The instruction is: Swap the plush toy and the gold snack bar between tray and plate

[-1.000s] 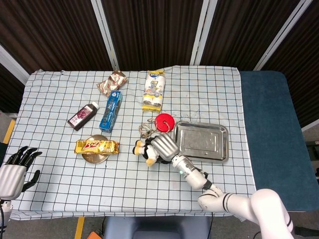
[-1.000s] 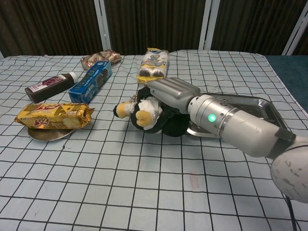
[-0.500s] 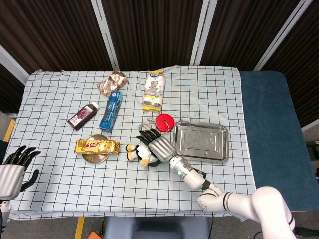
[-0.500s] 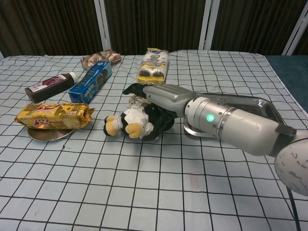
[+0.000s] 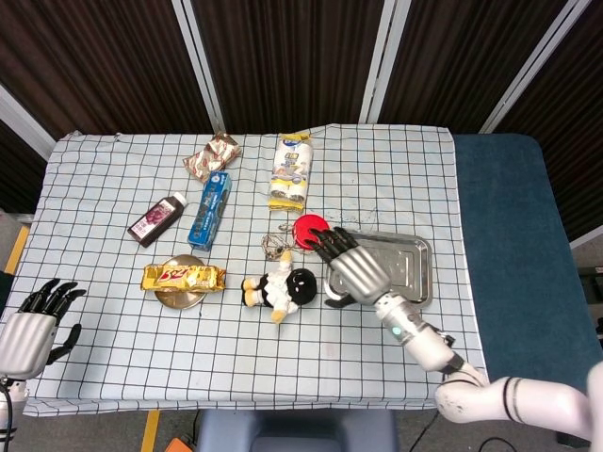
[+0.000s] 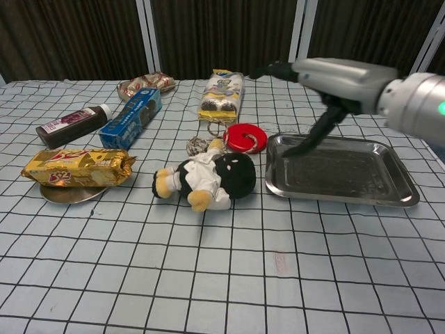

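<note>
The black-and-white plush toy [image 5: 283, 290] [image 6: 208, 179] lies on its side on the checked cloth, between the plate and the tray, touching neither hand. Across the small round plate [image 5: 179, 300] [image 6: 68, 195] at the left rests the gold snack bar [image 5: 184, 276] [image 6: 78, 167]. The steel tray [image 5: 412, 273] [image 6: 341, 174] holds nothing. My right hand [image 5: 353, 270] [image 6: 334, 73] hovers above the tray's left end, lifted off the table, fingers spread and holding nothing. My left hand [image 5: 30, 325] hovers over the table's near left corner with fingers apart, seen only in the head view.
A red ring [image 5: 311, 229] [image 6: 245, 137] and a small wire keyring [image 5: 276, 245] [image 6: 198, 145] lie just behind the plush. Further back are a blue box [image 5: 210, 209] [image 6: 131, 117], a dark bottle [image 5: 156, 219] [image 6: 73, 125], a cookie pack [image 5: 291, 169] [image 6: 222, 94] and a brown packet [image 5: 211, 155] [image 6: 144, 85].
My right hand has let go of the plush, risen and moved right over the tray. The plush now lies free on the cloth left of the tray.
</note>
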Controlling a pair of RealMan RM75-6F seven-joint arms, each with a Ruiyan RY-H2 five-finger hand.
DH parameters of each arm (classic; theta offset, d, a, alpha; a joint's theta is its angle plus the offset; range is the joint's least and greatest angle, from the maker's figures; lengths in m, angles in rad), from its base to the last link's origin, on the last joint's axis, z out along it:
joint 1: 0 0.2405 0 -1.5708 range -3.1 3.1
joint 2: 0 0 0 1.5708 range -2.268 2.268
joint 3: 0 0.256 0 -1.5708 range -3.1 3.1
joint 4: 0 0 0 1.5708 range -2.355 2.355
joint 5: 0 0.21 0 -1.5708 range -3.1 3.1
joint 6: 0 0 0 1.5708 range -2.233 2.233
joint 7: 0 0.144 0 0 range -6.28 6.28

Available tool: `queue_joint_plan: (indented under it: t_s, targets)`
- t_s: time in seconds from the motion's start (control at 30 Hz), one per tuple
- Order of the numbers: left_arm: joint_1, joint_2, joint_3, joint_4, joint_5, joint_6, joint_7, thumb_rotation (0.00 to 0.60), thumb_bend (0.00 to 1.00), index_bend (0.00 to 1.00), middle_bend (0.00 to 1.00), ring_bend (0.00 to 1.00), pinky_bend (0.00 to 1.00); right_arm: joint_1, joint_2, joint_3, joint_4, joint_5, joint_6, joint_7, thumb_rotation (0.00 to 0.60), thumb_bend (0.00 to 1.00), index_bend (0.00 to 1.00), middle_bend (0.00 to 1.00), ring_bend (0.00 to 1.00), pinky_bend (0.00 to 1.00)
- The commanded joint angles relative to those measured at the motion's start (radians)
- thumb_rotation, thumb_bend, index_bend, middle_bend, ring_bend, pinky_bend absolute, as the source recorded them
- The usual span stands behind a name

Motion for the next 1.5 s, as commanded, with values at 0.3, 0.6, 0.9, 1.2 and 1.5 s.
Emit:
queue_joint_plan:
  t_s: [0.3, 0.6, 0.9, 1.2, 1.5]
  targets:
    - [-0.040, -0.014, -0.010, -0.044, 0.013, -0.038, 0.060, 0.600, 0.44, 0.19, 0.18, 0.11, 0.29, -0.368, 0.341, -0.201, -0.037, -0.191, 0.361, 0.135, 0.600, 0.14, 0.00, 0.00, 0.00, 0.00]
    - [-0.156, 0.040, -0.020, -0.221, -0.105, -0.314, 0.206, 0.600, 0.45, 0.00, 0.01, 0.00, 0.23, -0.501, 0.313, -0.231, 0.131, -0.302, 0.541, 0.343, 0.600, 0.14, 0.00, 0.00, 0.00, 0.00]
    - [-0.271, -0.074, -0.073, -0.159, -0.230, -0.465, 0.319, 0.600, 0.45, 0.00, 0.00, 0.00, 0.17, -0.564, 0.279, -0.245, 0.228, -0.403, 0.644, 0.426, 0.600, 0.14, 0.00, 0.00, 0.00, 0.00]
    - [-0.322, -0.172, -0.098, -0.077, -0.286, -0.490, 0.349, 0.600, 0.45, 0.00, 0.00, 0.00, 0.16, -0.579, 0.279, -0.246, 0.248, -0.453, 0.662, 0.467, 0.600, 0.14, 0.02, 0.00, 0.00, 0.00]
    - [-0.372, -0.243, -0.112, -0.028, -0.344, -0.531, 0.372, 0.600, 0.45, 0.00, 0.00, 0.00, 0.14, -0.586, 0.277, -0.238, 0.252, -0.464, 0.653, 0.478, 0.600, 0.14, 0.03, 0.00, 0.00, 0.00]
